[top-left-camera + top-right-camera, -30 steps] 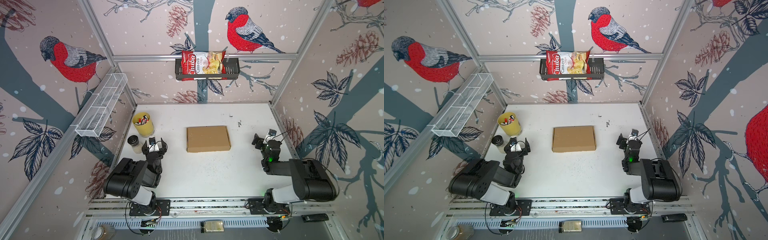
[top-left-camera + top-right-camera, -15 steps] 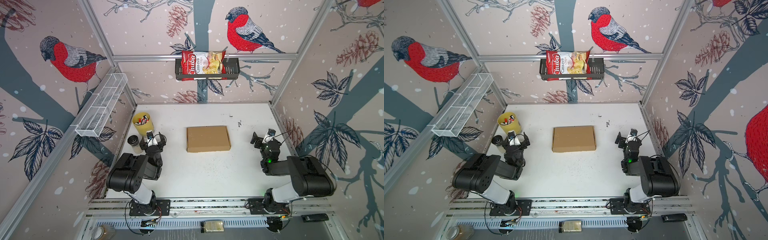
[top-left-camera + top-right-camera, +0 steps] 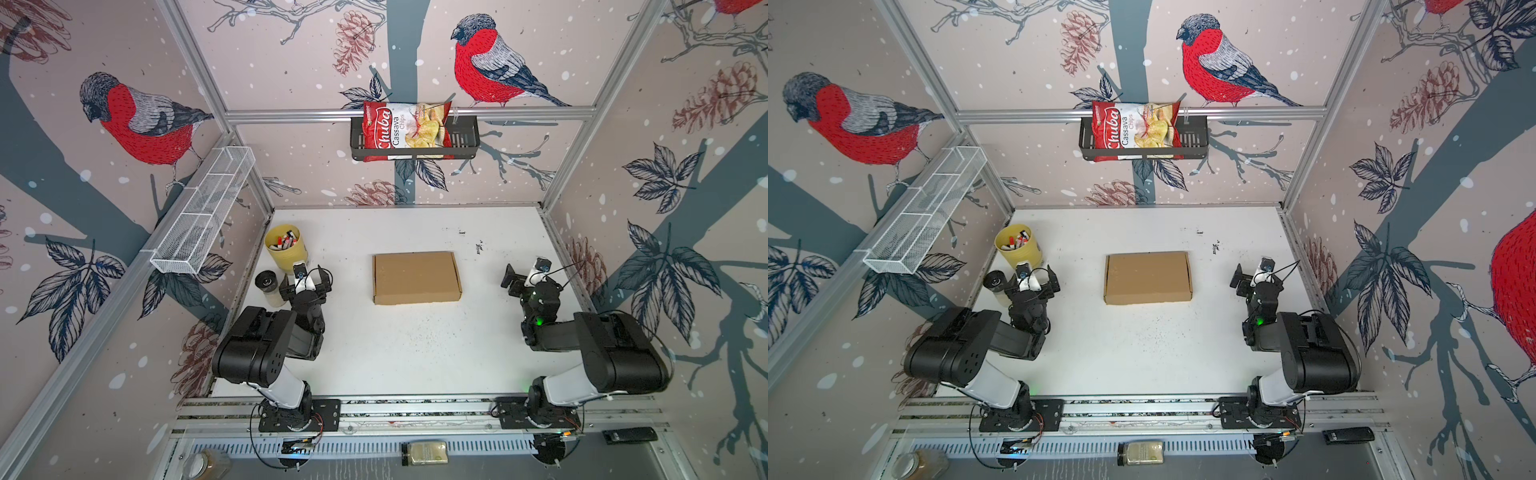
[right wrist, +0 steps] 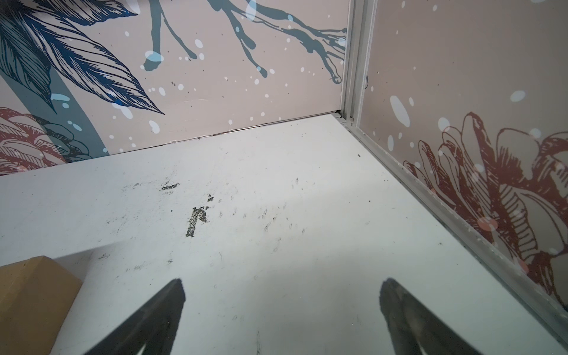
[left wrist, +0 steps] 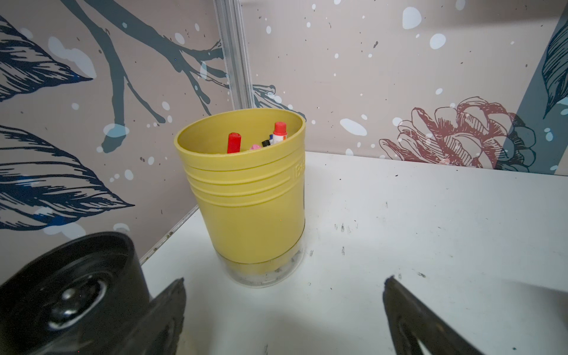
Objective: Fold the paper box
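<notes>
Your paper box (image 3: 417, 277) is sitting closed and flat on the white table (image 3: 415, 353), pretty much dead centre in both top views, with its long side running across. Nothing is touching it.

Your left gripper (image 5: 284, 293) is well off to the left of the box. Its jaws are spread wide with only bare tabletop between them, so it's holding nothing. It points away from the box toward the yellow cup (image 5: 246, 196), which stands upright just ahead of the fingers. The cup has a few markers (image 5: 234, 143) poking up inside, mostly red caps. A jar with a black lid (image 3: 268, 284) stands right next to that gripper, on the side farther from the box and close to the cup.

Your right gripper (image 4: 281, 293) is well off to the right of the box, also spread wide and empty, and it faces the far corner of the table. In the right wrist view you can catch one brown corner of the box off to the side of one finger, clearly apart from it.

Behind the box, up on the back wall, a black basket (image 3: 465, 137) holds a bag of chips (image 3: 405, 126). A white wire shelf (image 3: 203, 212) hangs on the wall to the left of the box.
</notes>
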Controlling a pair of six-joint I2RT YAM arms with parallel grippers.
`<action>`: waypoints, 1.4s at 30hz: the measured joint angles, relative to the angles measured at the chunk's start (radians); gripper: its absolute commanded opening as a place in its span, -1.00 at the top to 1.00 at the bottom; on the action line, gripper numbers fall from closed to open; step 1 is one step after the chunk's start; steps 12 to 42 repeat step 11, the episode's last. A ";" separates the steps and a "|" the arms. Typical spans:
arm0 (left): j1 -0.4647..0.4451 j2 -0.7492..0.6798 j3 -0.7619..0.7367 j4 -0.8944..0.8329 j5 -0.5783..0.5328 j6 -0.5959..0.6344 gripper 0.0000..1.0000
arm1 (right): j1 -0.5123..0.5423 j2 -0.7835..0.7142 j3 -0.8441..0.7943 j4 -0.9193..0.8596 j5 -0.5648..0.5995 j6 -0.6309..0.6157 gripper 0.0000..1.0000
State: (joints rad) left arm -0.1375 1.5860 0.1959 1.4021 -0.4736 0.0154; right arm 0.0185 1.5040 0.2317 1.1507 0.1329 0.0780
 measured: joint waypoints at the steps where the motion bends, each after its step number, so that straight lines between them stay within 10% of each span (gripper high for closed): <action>1: 0.000 0.000 0.000 0.000 0.000 0.000 -0.96 | 0.000 0.000 0.000 0.000 0.000 0.000 -0.99; 42: -0.001 0.000 -0.001 0.000 0.001 0.001 -0.96 | 0.000 0.000 0.000 0.000 0.000 0.000 -0.99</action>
